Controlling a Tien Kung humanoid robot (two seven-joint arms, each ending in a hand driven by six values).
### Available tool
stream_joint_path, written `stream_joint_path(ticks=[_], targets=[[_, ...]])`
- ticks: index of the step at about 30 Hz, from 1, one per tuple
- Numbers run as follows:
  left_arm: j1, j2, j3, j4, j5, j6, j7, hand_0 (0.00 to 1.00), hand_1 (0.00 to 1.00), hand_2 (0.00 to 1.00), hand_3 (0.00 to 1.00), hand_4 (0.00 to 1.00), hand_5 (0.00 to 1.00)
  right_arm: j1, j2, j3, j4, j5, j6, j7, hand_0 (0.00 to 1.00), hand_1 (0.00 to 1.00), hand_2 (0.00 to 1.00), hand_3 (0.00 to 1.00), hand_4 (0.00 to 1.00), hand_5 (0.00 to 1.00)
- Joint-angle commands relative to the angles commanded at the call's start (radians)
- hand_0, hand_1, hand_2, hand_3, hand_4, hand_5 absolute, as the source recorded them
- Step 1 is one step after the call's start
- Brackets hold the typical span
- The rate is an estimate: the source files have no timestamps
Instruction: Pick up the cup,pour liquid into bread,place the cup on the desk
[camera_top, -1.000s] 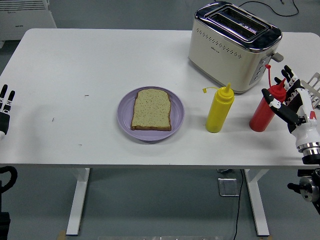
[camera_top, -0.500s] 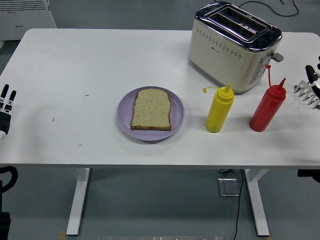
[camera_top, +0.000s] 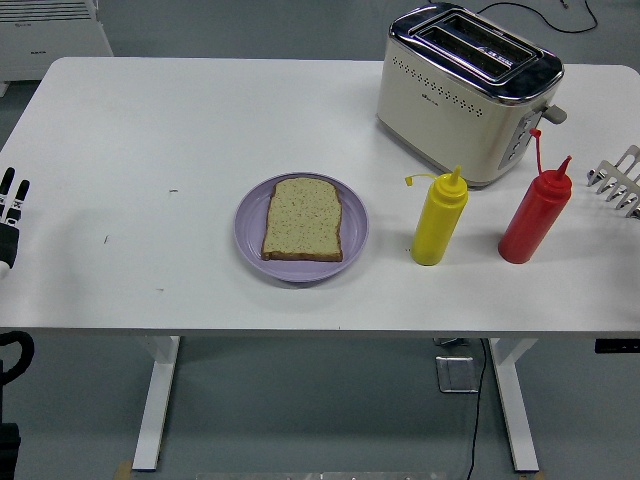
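A slice of bread lies flat on a purple plate near the table's middle. To its right stand a yellow squeeze bottle and a red squeeze bottle, both upright with their caps flipped open. No cup shows. My left hand rests at the picture's left edge beside the table, fingers straight and holding nothing. My right hand is out of the picture.
A cream and chrome toaster stands at the back right, just behind the two bottles. A white rack pokes in at the right edge. The white table stretches bare to the plate's left.
My right hand, which was right beside the red bottle a second ago, has drawn back to the right and left the picture. The bottles and the bread have not moved.
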Motion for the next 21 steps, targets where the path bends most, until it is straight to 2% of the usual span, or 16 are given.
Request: stream_joint_path(ticks=[8, 21], targets=[[-0.001, 0.0, 0.001, 0.0, 0.0, 0.0, 0.0, 0.812, 0.803, 0.837, 0.75, 0.619, 0.998, 0.005, 0.0, 0.002, -0.015, -0.028, 0.037, -0.074, 0.752, 0.686, 0.73, 0.731, 0.582, 0.582], [-0.001, 0.0, -0.001, -0.001, 0.0, 0.0, 0.0, 0.811, 0.802, 0.837, 0.75, 0.618, 0.998, 0.008, 0.005, -0.006, -0.031, -0.014, 0.054, -0.068, 0.751, 0.678, 0.723, 0.725, 0.584, 0.608]])
